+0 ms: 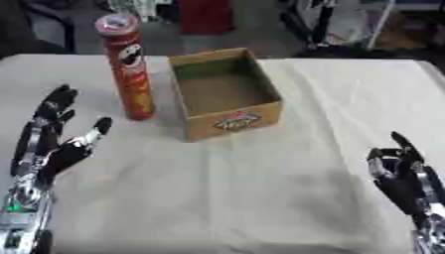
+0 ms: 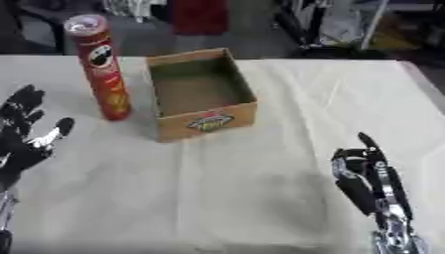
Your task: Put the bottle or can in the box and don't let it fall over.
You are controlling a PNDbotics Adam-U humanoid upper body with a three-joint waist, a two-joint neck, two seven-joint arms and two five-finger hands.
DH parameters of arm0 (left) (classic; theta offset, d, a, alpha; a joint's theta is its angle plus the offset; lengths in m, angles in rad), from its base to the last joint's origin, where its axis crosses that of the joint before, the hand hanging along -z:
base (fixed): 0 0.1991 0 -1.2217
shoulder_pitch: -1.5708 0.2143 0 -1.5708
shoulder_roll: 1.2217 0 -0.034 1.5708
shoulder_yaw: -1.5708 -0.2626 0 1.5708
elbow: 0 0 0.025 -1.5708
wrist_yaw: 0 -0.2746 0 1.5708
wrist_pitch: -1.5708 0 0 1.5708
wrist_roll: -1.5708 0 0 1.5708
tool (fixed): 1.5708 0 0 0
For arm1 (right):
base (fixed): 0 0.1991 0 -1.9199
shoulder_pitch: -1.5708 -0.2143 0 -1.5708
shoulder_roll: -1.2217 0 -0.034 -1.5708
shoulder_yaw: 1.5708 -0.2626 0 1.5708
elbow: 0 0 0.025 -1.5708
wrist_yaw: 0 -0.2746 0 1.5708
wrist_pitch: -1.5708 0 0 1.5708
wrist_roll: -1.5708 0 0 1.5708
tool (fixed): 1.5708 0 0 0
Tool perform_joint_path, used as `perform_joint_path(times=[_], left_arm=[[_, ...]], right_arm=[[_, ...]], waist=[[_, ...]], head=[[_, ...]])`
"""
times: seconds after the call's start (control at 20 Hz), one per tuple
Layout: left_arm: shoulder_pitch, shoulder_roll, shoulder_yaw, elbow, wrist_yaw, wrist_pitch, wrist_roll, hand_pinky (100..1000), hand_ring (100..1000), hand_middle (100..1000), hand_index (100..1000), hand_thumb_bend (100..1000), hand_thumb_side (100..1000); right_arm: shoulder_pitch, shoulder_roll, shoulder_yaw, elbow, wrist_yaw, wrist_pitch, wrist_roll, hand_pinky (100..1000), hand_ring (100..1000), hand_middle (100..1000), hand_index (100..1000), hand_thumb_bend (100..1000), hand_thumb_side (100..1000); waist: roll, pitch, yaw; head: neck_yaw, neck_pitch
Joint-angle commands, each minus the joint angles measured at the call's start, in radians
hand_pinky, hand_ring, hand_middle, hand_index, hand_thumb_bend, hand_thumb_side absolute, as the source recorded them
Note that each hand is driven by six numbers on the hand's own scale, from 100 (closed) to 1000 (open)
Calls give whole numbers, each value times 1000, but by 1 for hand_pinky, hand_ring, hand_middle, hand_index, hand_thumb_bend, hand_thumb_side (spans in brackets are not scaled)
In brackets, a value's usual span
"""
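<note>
There are two hands, one can and one box, all over a table (image 1: 260, 198) with a pale cloth on it. Nearest, at the low right corner, is the right hand (image 2: 369, 181). It points up with its fingers curled over towards the thumb, but it is open. It holds nothing and touches nothing. At the low left side is the left hand (image 1: 50, 141). Its fingers are spread wide and straight, with the thumb sticking out to the right, so it is open too. It holds nothing. It is near the can but does not touch it. A bit farther, left of the middle, stands the can (image 1: 128, 67). It is tall, red and orange, with a round lid on top. It stands upright on the cloth, outside the box. It is just beside the box's left wall, and I cannot tell if they touch. The box (image 1: 224, 94) is brown card, open at the top, with nothing inside it. It has a small picture on its near side. The bare cloth lies between each hand and the box. Past the far edge of the table is a dark floor with a red thing (image 1: 205, 15) and some dim stuff.
</note>
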Motion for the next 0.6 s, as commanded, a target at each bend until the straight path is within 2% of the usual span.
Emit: perform_joint_path(times=[0.05,0.45,0.6], left_arm=[[-9,16,5,-21,2,-4,0,964,959,849,947,564,245],[-8,16,6,-21,2,-4,0,966,960,849,948,569,253],[-9,19,7,-18,0,-1,5,965,959,850,949,593,283]], right_arm=[[-9,-17,-5,-11,-2,1,-3,745,664,664,1000,100,500],[-9,-17,-5,-11,-2,1,-4,745,664,664,1000,100,500],[-8,-17,-5,-11,-2,1,-4,745,664,664,1000,100,500]], waist=[[3,-10,-1],[2,-9,-1],[2,-9,-1]], head=[[-1,-7],[0,-8],[0,-8]])
